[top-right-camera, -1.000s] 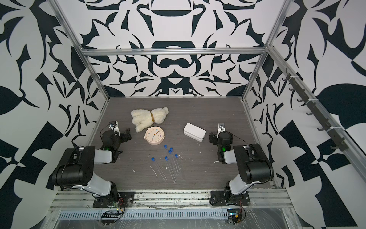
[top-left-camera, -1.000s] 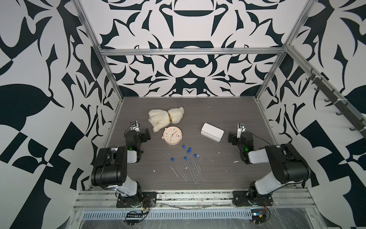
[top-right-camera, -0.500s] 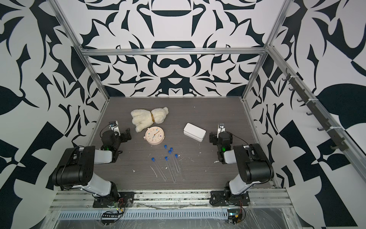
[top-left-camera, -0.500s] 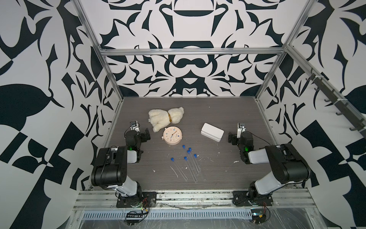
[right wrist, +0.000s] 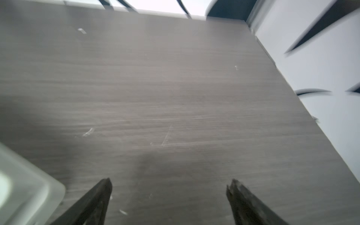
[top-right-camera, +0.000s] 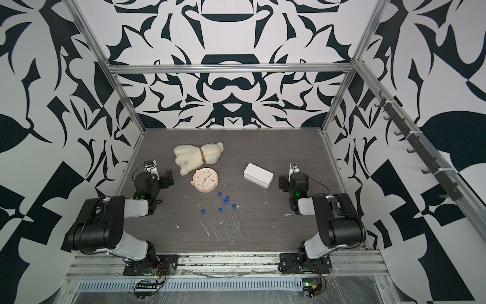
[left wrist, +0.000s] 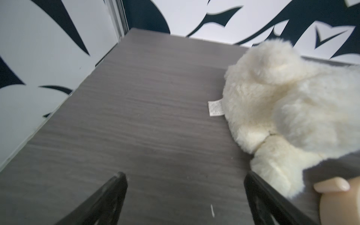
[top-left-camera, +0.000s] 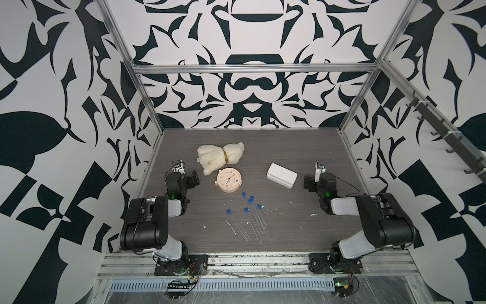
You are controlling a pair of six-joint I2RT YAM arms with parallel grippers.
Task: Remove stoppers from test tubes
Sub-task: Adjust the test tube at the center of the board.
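Note:
Several test tubes (top-left-camera: 253,226) (top-right-camera: 211,226) lie side by side on the dark table, near its front middle, in both top views. Each carries a blue stopper (top-left-camera: 246,209) (top-right-camera: 221,209) on its far end, toward the clock. My left gripper (top-left-camera: 194,177) (left wrist: 185,175) rests low at the table's left, open, with only bare table between its fingers. At the right, my right gripper (top-left-camera: 307,183) (right wrist: 170,181) is also open and empty. Both stand well away from the tubes. Neither wrist view shows tubes or stoppers.
A cream plush toy (top-left-camera: 221,156) (left wrist: 282,107) lies behind a round pink clock (top-left-camera: 228,180), both just right of my left gripper. A white box (top-left-camera: 282,175) (right wrist: 23,191) sits beside my right gripper. White flecks dot the table. Patterned walls close three sides.

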